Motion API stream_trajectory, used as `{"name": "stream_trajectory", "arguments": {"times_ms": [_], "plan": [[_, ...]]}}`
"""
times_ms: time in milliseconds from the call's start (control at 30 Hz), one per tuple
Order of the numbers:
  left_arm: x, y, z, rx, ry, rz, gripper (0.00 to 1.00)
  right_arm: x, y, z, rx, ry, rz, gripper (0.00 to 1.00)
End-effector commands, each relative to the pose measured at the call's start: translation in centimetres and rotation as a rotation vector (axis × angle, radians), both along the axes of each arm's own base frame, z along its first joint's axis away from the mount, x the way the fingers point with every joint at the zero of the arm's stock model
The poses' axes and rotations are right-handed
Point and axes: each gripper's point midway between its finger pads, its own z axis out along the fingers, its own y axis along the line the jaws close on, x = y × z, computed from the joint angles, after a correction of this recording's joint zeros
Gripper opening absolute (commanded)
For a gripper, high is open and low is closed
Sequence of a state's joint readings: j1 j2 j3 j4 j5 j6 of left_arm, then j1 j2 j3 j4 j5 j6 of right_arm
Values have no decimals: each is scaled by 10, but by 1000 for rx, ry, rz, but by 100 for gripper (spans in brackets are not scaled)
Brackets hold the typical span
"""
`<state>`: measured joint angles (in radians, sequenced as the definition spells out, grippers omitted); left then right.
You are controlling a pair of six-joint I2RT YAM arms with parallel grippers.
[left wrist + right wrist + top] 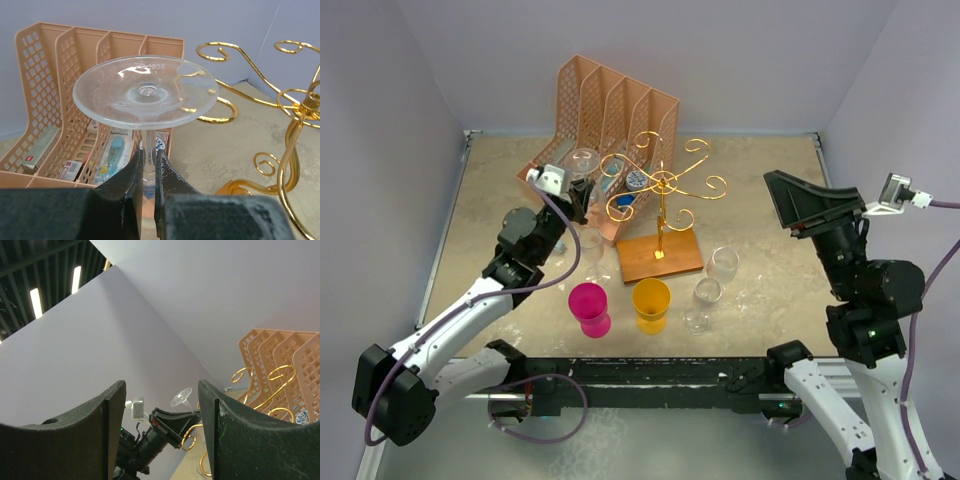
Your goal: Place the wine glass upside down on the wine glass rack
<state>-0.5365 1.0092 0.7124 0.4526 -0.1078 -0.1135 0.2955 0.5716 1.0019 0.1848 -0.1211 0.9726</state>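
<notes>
"Wine glass (145, 90), where does it sit against the hand?"

"Upside down, right above the left gripper (148, 161). The fingers (127, 180) are pinched on the stem, and the round foot spreads flat over them. The bowl is below the fingers, out of the wrist view."

"And the wine glass rack (299, 117)?"

"Off to that gripper's right. Its gold spiral arms are at about the height of the foot and near its rim. I cannot tell whether the nearest curl touches. A peach file organizer (50, 80) stands beyond the fingers, to their left."

"The right gripper (162, 390)?"

"Jaws spread wide with nothing between them. It is raised, well apart from the glass, and faces across toward it."
</notes>
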Motion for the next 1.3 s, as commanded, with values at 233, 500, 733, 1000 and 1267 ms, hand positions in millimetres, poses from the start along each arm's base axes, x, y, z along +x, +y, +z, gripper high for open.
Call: {"name": "stream_trajectory", "arguments": {"times_ms": [233, 500, 733, 1000, 1267], "plan": [[-22, -14, 31, 3, -205, -133, 0, -4, -5, 8, 10, -37, -23, 61], [-24, -36, 30, 55, -234, -244, 0, -3, -4, 6, 12, -37, -18, 61], [-15, -51, 25, 87, -212, -298, 0, -1, -2, 3, 15, -20, -9, 61], [-5, -59, 34, 109, -221, -308, 0, 0, -1, 0, 13, -13, -4, 61], [6, -63, 32, 81, -187, -299, 0, 0, -1, 0, 14, -13, -3, 61]]}}
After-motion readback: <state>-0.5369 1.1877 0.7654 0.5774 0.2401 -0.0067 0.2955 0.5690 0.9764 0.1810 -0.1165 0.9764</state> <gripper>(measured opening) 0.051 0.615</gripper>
